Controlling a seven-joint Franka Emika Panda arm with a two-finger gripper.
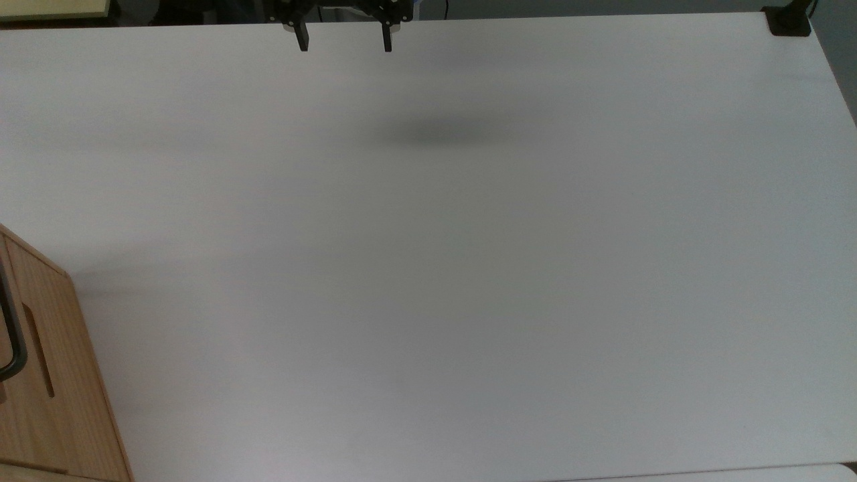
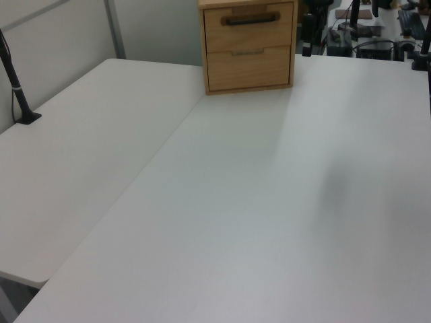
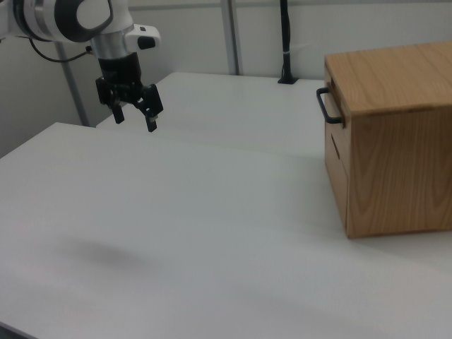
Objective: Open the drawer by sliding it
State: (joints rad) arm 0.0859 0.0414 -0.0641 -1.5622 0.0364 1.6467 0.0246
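Note:
The light-wood cabinet (image 3: 395, 141) stands at the right view's right, and its corner shows at the top view's lower left (image 1: 60, 375). The drawer front (image 2: 249, 23) sits flush in the casing. It carries a black bar handle (image 3: 327, 106) (image 1: 13, 335) (image 2: 251, 19), and a narrow slot (image 3: 333, 152) (image 1: 39, 348) (image 2: 248, 52) lies below the handle. My gripper (image 3: 134, 120) (image 1: 345, 41) hangs open and empty above the table, far across from the cabinet. Its black fingers (image 1: 302, 39) point down.
The white table (image 1: 469, 301) stretches wide between gripper and cabinet, with the arm's shadow (image 1: 442, 130) on it. A black clamped post (image 3: 286, 42) (image 2: 20, 101) (image 1: 789, 20) stands at one table corner. A second white table (image 2: 81, 155) adjoins in the left view.

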